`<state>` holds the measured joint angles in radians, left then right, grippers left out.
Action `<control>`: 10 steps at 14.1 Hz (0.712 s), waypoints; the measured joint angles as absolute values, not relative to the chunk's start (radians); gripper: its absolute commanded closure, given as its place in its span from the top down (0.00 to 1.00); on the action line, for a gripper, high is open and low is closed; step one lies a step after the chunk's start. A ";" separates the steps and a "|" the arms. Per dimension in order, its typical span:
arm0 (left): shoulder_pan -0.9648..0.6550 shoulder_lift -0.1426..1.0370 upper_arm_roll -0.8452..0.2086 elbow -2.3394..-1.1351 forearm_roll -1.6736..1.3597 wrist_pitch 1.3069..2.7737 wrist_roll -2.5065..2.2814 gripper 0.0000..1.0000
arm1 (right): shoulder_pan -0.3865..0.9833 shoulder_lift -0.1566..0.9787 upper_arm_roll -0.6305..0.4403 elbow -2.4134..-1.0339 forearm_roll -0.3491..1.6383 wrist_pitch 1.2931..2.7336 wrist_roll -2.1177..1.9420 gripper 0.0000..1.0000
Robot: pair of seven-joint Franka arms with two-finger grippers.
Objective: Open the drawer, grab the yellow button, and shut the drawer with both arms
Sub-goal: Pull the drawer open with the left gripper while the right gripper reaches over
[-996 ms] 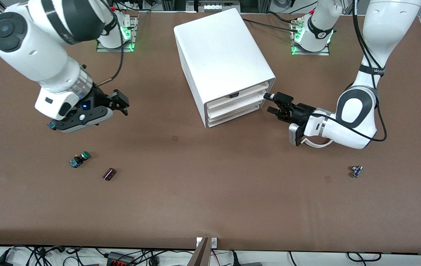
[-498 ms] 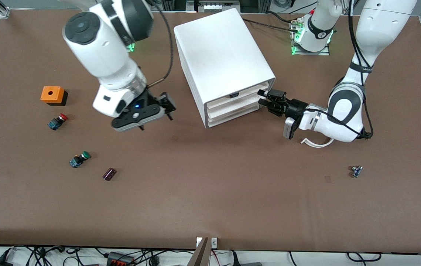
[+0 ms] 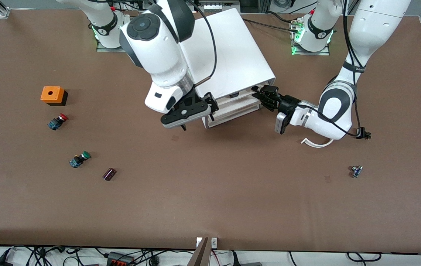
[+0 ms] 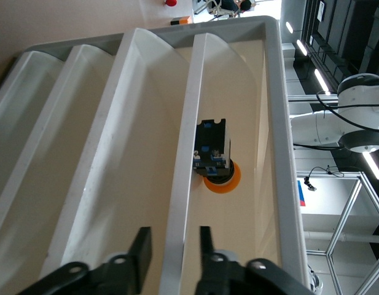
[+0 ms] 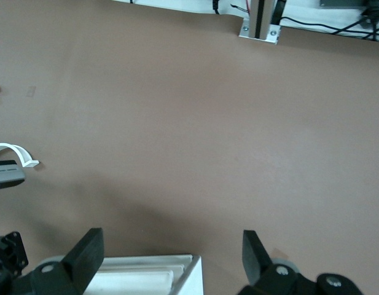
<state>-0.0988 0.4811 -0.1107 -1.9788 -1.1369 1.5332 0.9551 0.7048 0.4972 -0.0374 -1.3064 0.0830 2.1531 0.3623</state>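
Note:
The white cabinet (image 3: 225, 55) stands mid-table. My left gripper (image 3: 259, 94) is at the front of its top drawer (image 3: 242, 96). In the left wrist view the left gripper (image 4: 175, 246) straddles the drawer's thin front lip (image 4: 183, 178), open, with a narrow gap on each side. Inside that drawer lies the button (image 4: 215, 161), orange cap and blue base; the cabinet largely hides it in the front view. My right gripper (image 3: 198, 118) hangs wide open and empty over the cabinet's front corner (image 5: 149, 273) toward the right arm's end.
Toward the right arm's end lie an orange box (image 3: 52, 95), a red-capped button (image 3: 57, 122), a green-capped button (image 3: 79, 159) and a small dark part (image 3: 109, 174). A tiny component (image 3: 356, 171) lies toward the left arm's end.
The right arm swung from its end of the table to over the cabinet's front corner. The left gripper moved in onto the top drawer's lip and its fingers narrowed.

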 measured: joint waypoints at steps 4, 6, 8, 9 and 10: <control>-0.099 0.482 -0.112 -1.981 -1.141 1.533 0.988 0.03 | 0.752 0.527 -0.037 -1.288 0.083 2.160 0.369 1.00; -0.098 0.483 -0.111 -1.965 -1.141 1.542 0.993 0.03 | 0.760 0.537 -0.039 -1.273 0.083 2.160 0.374 1.00; -0.095 0.496 -0.098 -1.925 -1.138 1.556 0.993 0.03 | 0.764 0.545 -0.040 -1.256 0.083 2.160 0.393 1.00; -0.091 0.516 -0.089 -1.894 -1.138 1.560 0.993 0.03 | 0.766 0.547 -0.040 -1.252 0.083 2.160 0.401 1.00; -0.086 0.544 -0.079 -1.853 -1.135 1.560 0.994 0.03 | 0.768 0.548 -0.040 -1.249 0.083 2.160 0.406 1.00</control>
<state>-0.0863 0.5445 -0.0788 -1.8530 -1.1355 1.5604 0.9938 0.7678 0.5482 -0.0399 -1.2489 0.0832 2.1600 0.4057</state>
